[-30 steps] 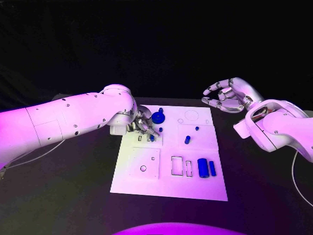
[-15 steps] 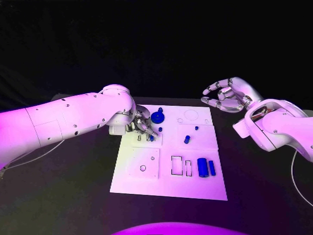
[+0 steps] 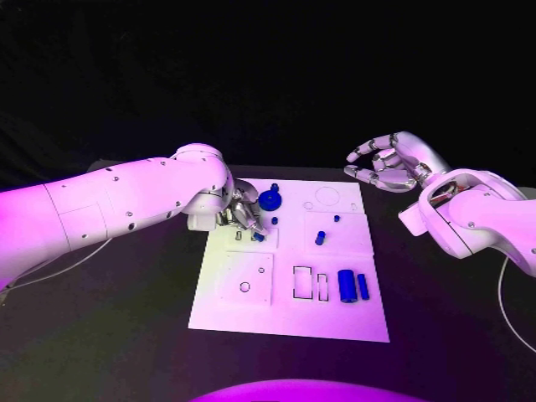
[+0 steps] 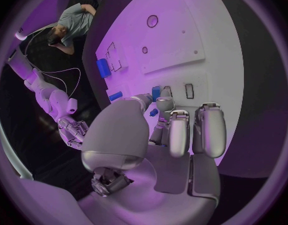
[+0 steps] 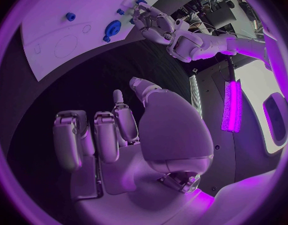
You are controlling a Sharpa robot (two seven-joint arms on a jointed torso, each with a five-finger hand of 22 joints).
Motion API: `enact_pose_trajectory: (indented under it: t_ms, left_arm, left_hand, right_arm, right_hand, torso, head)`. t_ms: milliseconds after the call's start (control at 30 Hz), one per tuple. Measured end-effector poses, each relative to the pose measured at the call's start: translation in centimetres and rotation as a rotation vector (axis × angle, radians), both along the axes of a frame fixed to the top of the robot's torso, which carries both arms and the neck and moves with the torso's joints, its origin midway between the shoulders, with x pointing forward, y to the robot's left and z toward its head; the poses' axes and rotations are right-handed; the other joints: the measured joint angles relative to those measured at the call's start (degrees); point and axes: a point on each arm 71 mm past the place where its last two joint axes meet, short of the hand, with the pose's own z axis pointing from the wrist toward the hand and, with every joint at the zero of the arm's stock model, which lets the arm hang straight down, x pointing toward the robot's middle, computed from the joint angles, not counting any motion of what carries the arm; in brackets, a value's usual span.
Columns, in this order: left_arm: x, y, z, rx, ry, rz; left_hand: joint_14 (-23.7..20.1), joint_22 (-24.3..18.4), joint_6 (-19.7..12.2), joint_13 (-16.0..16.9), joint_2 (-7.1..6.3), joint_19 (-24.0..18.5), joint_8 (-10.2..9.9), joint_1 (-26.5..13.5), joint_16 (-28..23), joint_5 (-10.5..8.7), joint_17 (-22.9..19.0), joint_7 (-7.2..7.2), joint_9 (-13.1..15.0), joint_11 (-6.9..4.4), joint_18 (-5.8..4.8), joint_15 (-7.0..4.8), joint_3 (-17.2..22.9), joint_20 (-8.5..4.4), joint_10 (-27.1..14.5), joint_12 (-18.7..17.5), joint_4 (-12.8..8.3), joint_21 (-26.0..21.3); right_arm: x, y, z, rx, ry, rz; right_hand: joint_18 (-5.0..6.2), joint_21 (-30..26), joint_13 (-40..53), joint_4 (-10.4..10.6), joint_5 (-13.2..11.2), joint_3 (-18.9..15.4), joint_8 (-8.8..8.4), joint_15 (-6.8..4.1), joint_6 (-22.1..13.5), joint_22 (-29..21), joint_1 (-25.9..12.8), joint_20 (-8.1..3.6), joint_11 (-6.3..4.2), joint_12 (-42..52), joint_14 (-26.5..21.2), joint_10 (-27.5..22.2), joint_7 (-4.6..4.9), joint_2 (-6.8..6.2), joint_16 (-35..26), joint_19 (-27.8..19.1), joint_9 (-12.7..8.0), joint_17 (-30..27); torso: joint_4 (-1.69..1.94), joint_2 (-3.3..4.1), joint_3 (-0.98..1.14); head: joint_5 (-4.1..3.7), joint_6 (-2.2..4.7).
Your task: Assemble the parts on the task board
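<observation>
Lower right of the white task board [image 3: 238, 311], two blue cylinder parts [image 3: 353, 286] lie unmoved since a second ago. Upper left, left hand [image 3: 246, 216] stays fingers-down on small blue parts [image 3: 260, 235]; whether it grips one, cannot tell. No visible progress. Right hand [image 3: 390, 164] hovers far right, curled, empty.

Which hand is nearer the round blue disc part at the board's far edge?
Left. The left hand sits over the board beside the round blue disc part; the right hand is raised off the board's far right corner.
</observation>
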Motion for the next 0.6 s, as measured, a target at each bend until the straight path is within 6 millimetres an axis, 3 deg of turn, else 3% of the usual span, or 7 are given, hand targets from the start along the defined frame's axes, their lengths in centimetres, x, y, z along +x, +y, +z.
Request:
enact_pose_trajectory:
  t_ms: [33, 100, 267, 400, 467, 600]
  left_arm:
    - [0.0, 0.0, 0.0, -0.001, 0.002, 0.001]
    - [0.0, 0.0, 0.0, -0.005, 0.005, 0.002]
    - [0.0, 0.2, -0.1, -0.016, 0.015, 0.011]
    - [-0.1, 0.4, -0.1, -0.031, 0.025, 0.023]
    - [-0.2, 0.6, 0.0, -0.042, 0.030, 0.031]
    - [-0.4, 1.0, 0.0, -0.069, 0.037, 0.051]
  left_hand:
    - [0.00, 0.03, 0.05, 0.01, -1.93, 0.00, 0.73, -1.93, 0.00, -0.01, 0.00, -0.01, 0.98, 0.20, 0.00, 0.00, 4.92, 0.00, 0.20, 0.24, -0.80, 0.00]
    - [0.00, 0.10, 0.14, 0.01, -3.54, 0.00, 1.46, -3.61, 0.00, -0.09, 0.00, 0.07, 1.85, 0.19, 0.00, 0.00, 10.02, 0.00, 0.19, 0.24, -2.57, 0.00]
    - [0.00, 0.16, -0.23, 0.01, -2.83, 0.00, 2.85, -5.08, 0.00, 0.15, 0.00, -0.24, 3.57, 0.05, 0.00, 0.00, 10.99, 0.00, 0.34, 0.24, -2.25, 0.00]
    - [0.00, 0.29, -0.33, 0.37, -2.58, 0.00, 4.20, -6.38, 0.00, 1.56, 0.00, -0.32, 5.18, -0.03, 0.00, 0.00, 10.99, 0.01, 1.26, 0.58, -2.25, 0.00]
    - [0.00, 0.33, -0.34, 0.58, -2.59, 0.00, 4.57, -7.30, 0.00, 2.69, 0.00, -0.31, 5.63, -0.14, 0.00, 0.00, 12.68, 0.01, 1.54, 0.59, -3.95, 0.00]
    - [0.00, 0.41, -0.35, 1.22, -2.66, 0.00, 5.07, -7.96, 0.00, 4.68, 0.00, -0.31, 6.65, -0.16, 0.00, 0.00, 12.68, 0.01, 2.37, 1.12, -3.95, 0.00]
  right_arm:
    - [0.0, 0.0, 0.0, 0.000, 0.000, 0.000]
    - [0.0, 0.0, 0.0, 0.000, 0.001, 0.000]
    - [0.0, 0.0, -0.1, 0.000, 0.002, 0.000]
    - [0.0, 0.0, -0.1, 0.000, 0.003, 0.000]
    - [0.0, 0.0, -0.1, -0.001, 0.003, 0.000]
    - [0.0, -0.1, -0.1, -0.001, 0.003, -0.002]
  right_hand:
    - [0.00, 0.00, 0.00, 0.00, 0.00, 0.00, 0.00, 0.00, 0.00, 0.00, 0.00, 0.00, 0.00, 0.00, 0.00, 0.00, 0.00, 0.00, 0.00, 0.00, 0.00, 0.00]
    - [0.00, 0.00, 0.00, 0.00, 0.00, 0.00, 0.00, 0.00, 0.00, 0.00, 0.00, 0.00, 0.00, 0.00, 0.00, 0.00, 0.00, 0.00, 0.00, 0.00, 0.00, 0.00]
    - [0.00, 0.00, 0.00, 0.00, 0.00, 0.00, 0.00, 0.00, 0.00, -0.01, 0.00, 0.00, 0.00, 0.00, 0.00, 0.00, 0.00, 0.00, 0.00, 0.00, -0.01, -0.01]
    - [0.00, 0.00, 0.00, 0.15, 0.00, 0.15, 0.26, 0.00, 0.00, -0.01, 0.00, 0.00, 0.00, 0.00, 0.00, 0.00, 0.00, 0.00, 0.00, 0.00, 0.04, -0.01]
    - [0.00, 0.00, 0.00, 0.17, 0.00, 0.16, 0.28, 0.00, 0.00, -0.01, 0.00, 0.00, 0.00, 0.00, 0.00, 0.00, 0.00, 0.00, 0.00, 0.00, 0.06, -0.01]
    - [0.00, 0.00, 0.00, 0.17, 0.00, 0.17, 0.27, 0.00, 0.00, -0.01, 0.00, 0.00, 0.00, 0.00, 0.00, 0.00, 0.00, 0.00, 0.00, 0.00, 0.06, -0.01]
  torso:
    - [0.01, 0.00, 0.00]
    - [0.01, 0.01, 0.00]
    - [0.01, 0.01, 0.03]
    - [0.02, 0.01, 0.03]
    - [0.02, 0.01, 0.04]
    - [0.04, 0.01, 0.04]
  head:
    - [0.00, -0.01]
    - [0.01, -0.03]
    - [0.04, -0.05]
    - [0.09, -0.05]
    - [0.10, -0.05]
    - [0.14, -0.03]
